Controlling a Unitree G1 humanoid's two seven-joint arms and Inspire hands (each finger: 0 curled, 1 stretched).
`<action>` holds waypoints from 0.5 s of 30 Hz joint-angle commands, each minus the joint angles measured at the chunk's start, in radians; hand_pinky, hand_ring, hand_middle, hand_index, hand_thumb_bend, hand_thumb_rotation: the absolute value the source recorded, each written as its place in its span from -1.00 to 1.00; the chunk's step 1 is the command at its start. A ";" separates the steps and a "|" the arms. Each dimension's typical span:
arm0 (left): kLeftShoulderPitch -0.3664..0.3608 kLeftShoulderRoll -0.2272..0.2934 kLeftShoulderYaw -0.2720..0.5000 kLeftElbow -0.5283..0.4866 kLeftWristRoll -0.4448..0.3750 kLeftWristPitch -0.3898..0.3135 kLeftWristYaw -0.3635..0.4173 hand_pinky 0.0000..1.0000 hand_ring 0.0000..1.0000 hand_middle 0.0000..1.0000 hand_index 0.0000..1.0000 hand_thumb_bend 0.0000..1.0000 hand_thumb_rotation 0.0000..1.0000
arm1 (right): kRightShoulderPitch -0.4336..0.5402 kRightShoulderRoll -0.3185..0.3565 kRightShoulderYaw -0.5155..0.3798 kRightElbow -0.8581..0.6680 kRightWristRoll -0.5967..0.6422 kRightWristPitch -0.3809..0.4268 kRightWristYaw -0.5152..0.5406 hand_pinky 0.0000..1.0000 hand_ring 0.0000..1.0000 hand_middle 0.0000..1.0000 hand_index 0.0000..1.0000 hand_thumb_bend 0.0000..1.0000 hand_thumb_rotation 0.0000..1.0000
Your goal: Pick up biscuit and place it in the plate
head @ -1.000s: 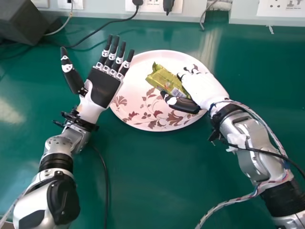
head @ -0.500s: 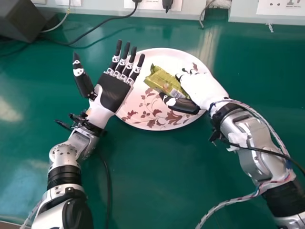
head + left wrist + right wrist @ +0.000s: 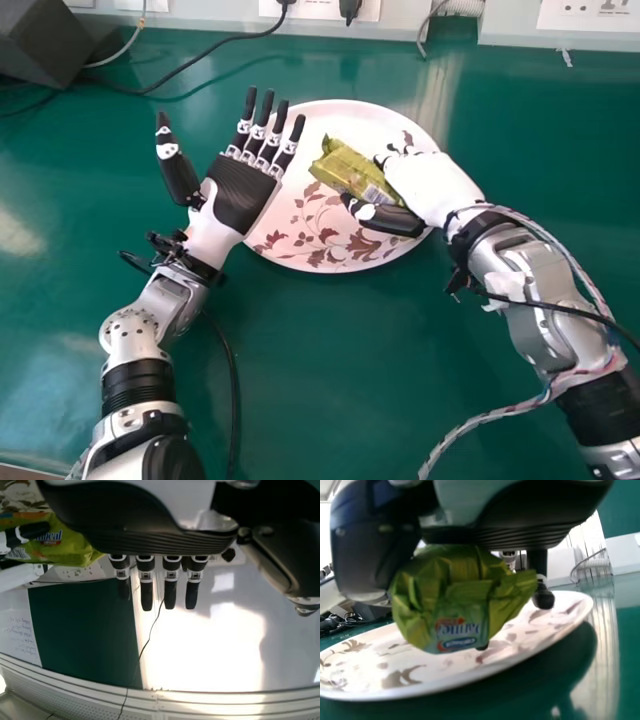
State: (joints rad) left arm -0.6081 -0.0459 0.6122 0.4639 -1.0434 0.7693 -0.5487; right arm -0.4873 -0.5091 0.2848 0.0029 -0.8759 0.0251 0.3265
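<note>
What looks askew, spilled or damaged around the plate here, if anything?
Only the biscuit packet, pinched in the right hand above the plate: its wrapper is creased and bunched, though I can't tell whether it is torn. I see no spill or broken plate.

Place: likely lab | green worktop (image 3: 330, 400) | wall sockets (image 3: 602, 12) | plugged-in cable (image 3: 230, 42) | handwritten white panel (image 3: 19, 647) | wired robot arm (image 3: 535, 325)
</note>
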 commanded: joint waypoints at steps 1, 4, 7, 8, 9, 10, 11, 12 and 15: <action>0.016 0.000 -0.014 -0.007 -0.014 -0.008 0.002 0.88 0.77 0.84 0.77 1.00 0.16 | -0.008 0.003 0.009 0.016 0.014 0.006 0.008 -0.79 -0.73 -0.67 -0.65 -0.47 -0.44; 0.014 0.007 -0.020 0.010 -0.009 -0.021 -0.015 0.87 0.76 0.82 0.77 1.00 0.15 | -0.006 0.004 0.013 0.035 0.017 0.000 -0.004 -0.72 -0.65 -0.59 -0.59 -0.43 -0.38; 0.010 0.016 -0.027 0.036 0.002 -0.051 -0.057 0.87 0.75 0.82 0.76 1.00 0.13 | -0.003 0.009 0.019 0.056 0.019 -0.003 -0.016 -0.65 -0.57 -0.49 -0.48 -0.31 -0.61; 0.009 0.017 -0.028 0.042 0.005 -0.061 -0.069 0.86 0.75 0.82 0.76 1.00 0.13 | -0.004 0.011 0.021 0.062 0.020 -0.005 -0.021 -0.64 -0.56 -0.47 -0.45 -0.30 -0.60; 0.007 0.019 -0.029 0.051 0.008 -0.074 -0.081 0.86 0.75 0.81 0.75 1.00 0.13 | -0.005 0.011 0.024 0.071 0.020 -0.009 -0.029 -0.62 -0.54 -0.44 -0.40 -0.29 -0.58; 0.006 0.019 -0.028 0.056 0.010 -0.085 -0.080 0.84 0.74 0.81 0.75 1.00 0.13 | -0.006 0.012 0.026 0.078 0.021 -0.010 -0.034 -0.57 -0.48 -0.37 -0.20 -0.13 -0.74; 0.006 0.019 -0.029 0.057 0.012 -0.097 -0.077 0.84 0.74 0.81 0.75 1.00 0.12 | -0.006 0.012 0.027 0.081 0.022 -0.010 -0.038 -0.54 -0.44 -0.32 -0.11 -0.06 -0.82; 0.007 0.018 -0.029 0.055 0.013 -0.109 -0.073 0.85 0.73 0.81 0.75 1.00 0.11 | -0.008 0.014 0.029 0.085 0.023 -0.008 -0.039 -0.53 -0.43 -0.31 -0.10 -0.05 -0.83; 0.013 0.010 -0.035 0.037 0.020 -0.154 -0.080 0.85 0.74 0.82 0.76 0.99 0.08 | -0.013 0.017 0.033 0.092 0.022 -0.002 -0.041 -0.44 -0.29 -0.05 -0.06 0.02 -0.98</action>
State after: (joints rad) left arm -0.6089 -0.0329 0.5882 0.5126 -1.0323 0.6351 -0.6182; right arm -0.5054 -0.5013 0.3022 0.0731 -0.8625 0.0174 0.2806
